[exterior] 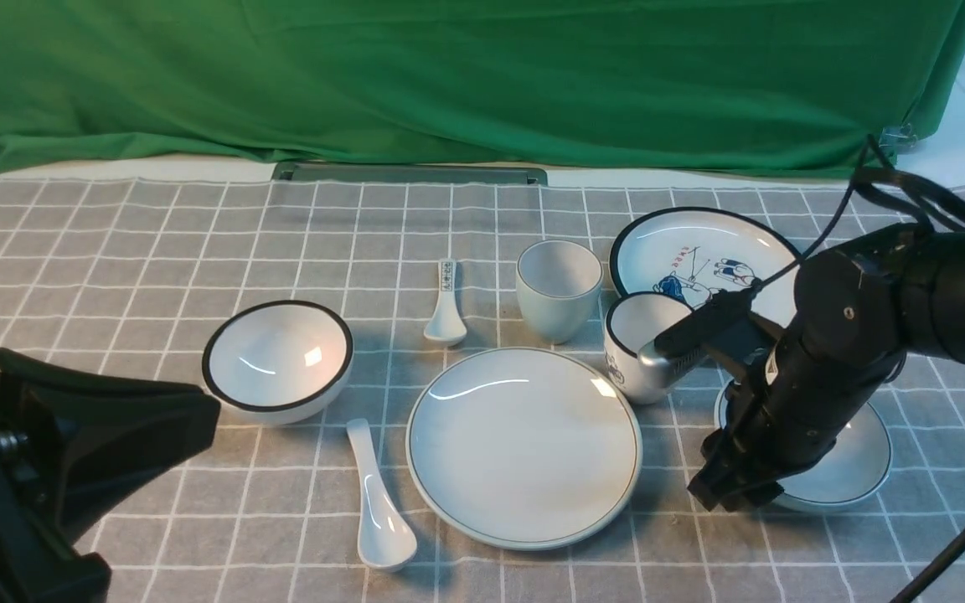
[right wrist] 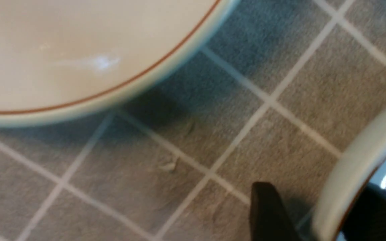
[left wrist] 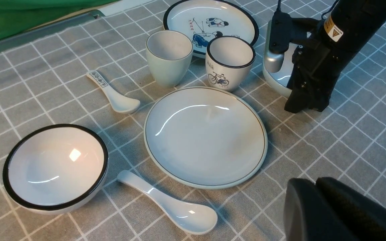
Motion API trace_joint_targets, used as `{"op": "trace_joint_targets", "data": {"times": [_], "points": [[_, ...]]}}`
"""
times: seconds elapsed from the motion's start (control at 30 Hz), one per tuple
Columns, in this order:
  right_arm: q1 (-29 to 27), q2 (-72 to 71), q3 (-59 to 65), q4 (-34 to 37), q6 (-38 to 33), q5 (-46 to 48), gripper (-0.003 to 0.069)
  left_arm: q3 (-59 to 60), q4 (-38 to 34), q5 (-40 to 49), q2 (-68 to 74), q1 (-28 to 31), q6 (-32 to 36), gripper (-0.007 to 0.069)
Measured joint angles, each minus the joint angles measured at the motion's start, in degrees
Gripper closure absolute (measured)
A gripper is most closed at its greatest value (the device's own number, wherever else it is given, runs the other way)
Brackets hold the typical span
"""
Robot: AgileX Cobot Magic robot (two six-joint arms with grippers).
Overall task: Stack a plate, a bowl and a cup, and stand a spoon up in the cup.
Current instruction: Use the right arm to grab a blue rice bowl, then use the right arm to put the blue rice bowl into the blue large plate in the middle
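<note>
Plate, large and pale grey-white, lies flat at the middle of the checked cloth with nothing stacked on it. We see the shallow bowl just beyond it on the right, upright on the cloth, with the right gripper at its near rim. One finger is inside the rim and the other outside; we cannot tell whether they pinch it. The left gripper has its fingers together, apart from the dishes. We find the plain cup standing upright behind the plate, and the larger white spoon lying on the cloth left of it. We judge the task barely begun: the bowl, the cup and the spoon all remain to be placed, and lifting the bowl seems the step in hand.
</note>
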Motion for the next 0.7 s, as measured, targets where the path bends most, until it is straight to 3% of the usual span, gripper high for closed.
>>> {"op": "trace_joint_targets", "data": {"times": [0.1, 0.3, 0.4, 0.53, 0.7], "points": [[0.11, -0.15, -0.45, -0.87, -0.15, 1.05, 0.0477, 0.0, 0.21, 0.15, 0.0, 0.0, 0.0, 0.0608], [3.15, -5.76, -0.58, -2.18, 1.86, 6.71, 0.0578, 0.0, 0.81, 0.63, -0.48, 0.0, 0.0, 0.0608], [8.2, -9.73, -2.34, -0.89, 4.83, 10.31, 0.0578, 0.0, 0.86, 0.62, -0.48, 0.0, 0.0, 0.0608], [19.08, -10.54, -10.62, -0.03, 6.58, 9.1, 0.0578, 0.0, 1.02, 0.62, -0.48, -0.04, 0.0, 0.0608], [23.54, -3.64, -17.45, -0.08, 6.38, 8.27, 0.0578, 0.0, 1.02, 0.62, -0.48, -0.04, 0.0, 0.0608]]}}
